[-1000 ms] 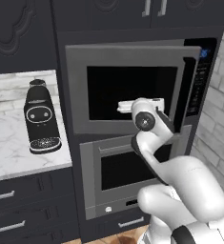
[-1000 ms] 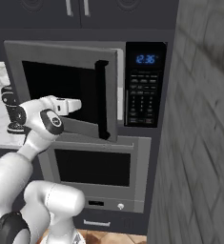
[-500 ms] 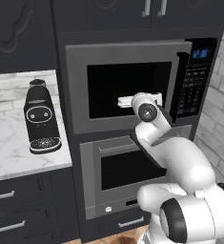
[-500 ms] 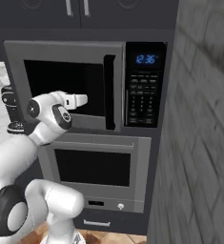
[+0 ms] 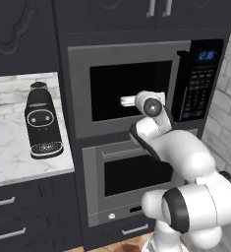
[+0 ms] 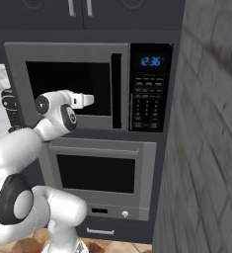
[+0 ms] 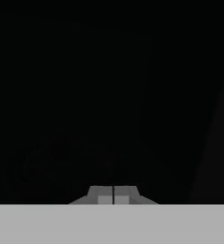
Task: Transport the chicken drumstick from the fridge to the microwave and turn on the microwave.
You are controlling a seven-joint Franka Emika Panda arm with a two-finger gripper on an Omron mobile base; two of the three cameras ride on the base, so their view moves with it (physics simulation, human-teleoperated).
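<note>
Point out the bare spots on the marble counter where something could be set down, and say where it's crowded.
The marble counter is bare in front of the black coffee machine, toward its front edge, and to the machine's left. The strip between the machine and the microwave cabinet is tight.

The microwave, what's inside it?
The microwave has its door shut, and the window is all dark. Nothing inside shows, so whether the drumstick is in there cannot be seen.
</note>
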